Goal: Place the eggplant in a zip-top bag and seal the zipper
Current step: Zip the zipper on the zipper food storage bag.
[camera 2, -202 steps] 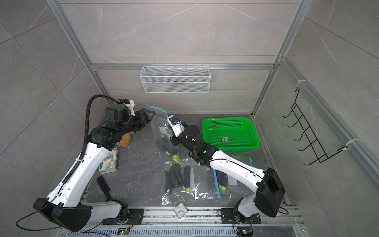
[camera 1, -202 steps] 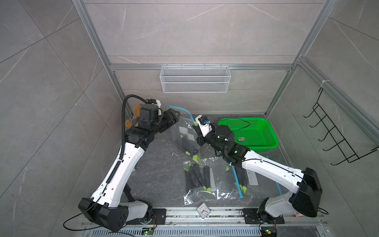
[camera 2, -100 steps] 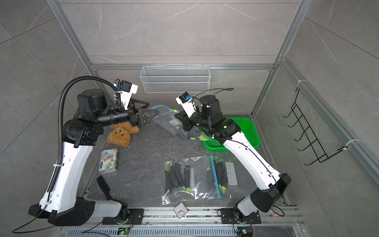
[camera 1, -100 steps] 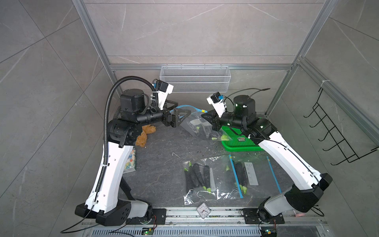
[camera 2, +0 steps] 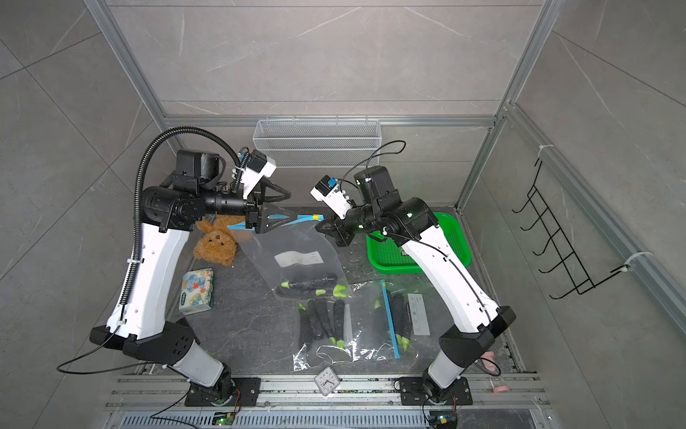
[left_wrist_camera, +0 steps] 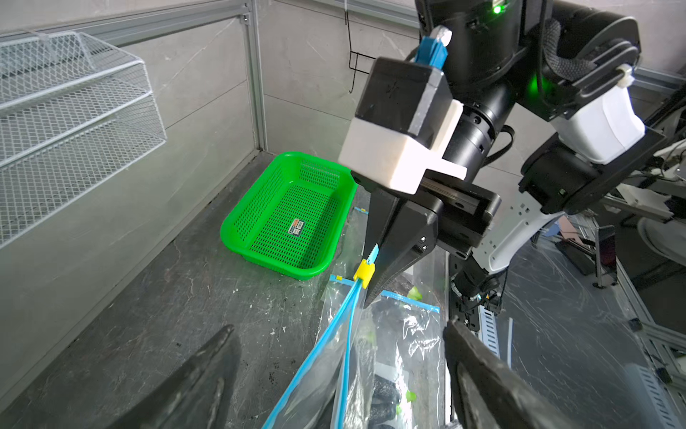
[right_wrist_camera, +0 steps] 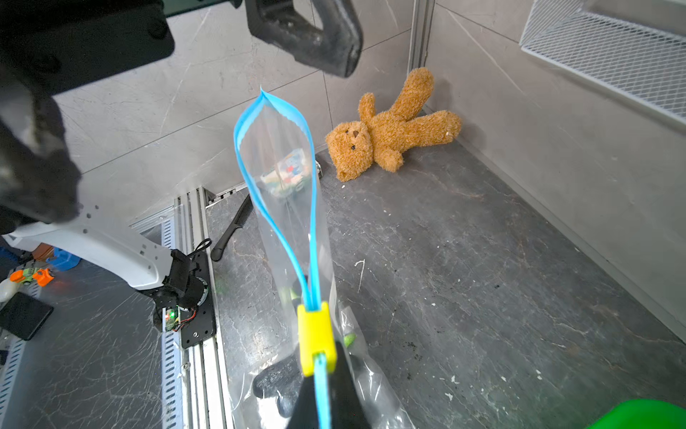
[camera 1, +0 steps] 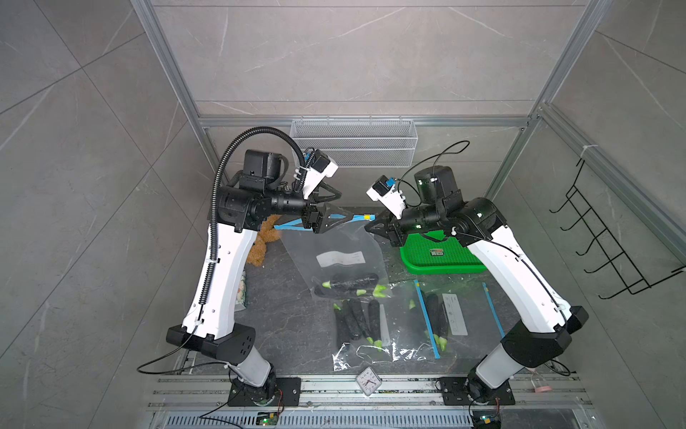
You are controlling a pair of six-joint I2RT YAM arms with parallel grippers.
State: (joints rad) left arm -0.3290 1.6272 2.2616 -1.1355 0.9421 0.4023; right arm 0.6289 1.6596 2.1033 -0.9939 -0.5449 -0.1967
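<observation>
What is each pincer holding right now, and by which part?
The right pincer holds the bag by its zipper end, just past the yellow slider. The left pincer is open and holds nothing.

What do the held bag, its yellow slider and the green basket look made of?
Bag: thin clear plastic film, glossy, wrinkled, eggplant visible through it. Slider: smooth hard yellow plastic, likely moulded. Basket: rigid green plastic, perforated floor and walls.
</observation>
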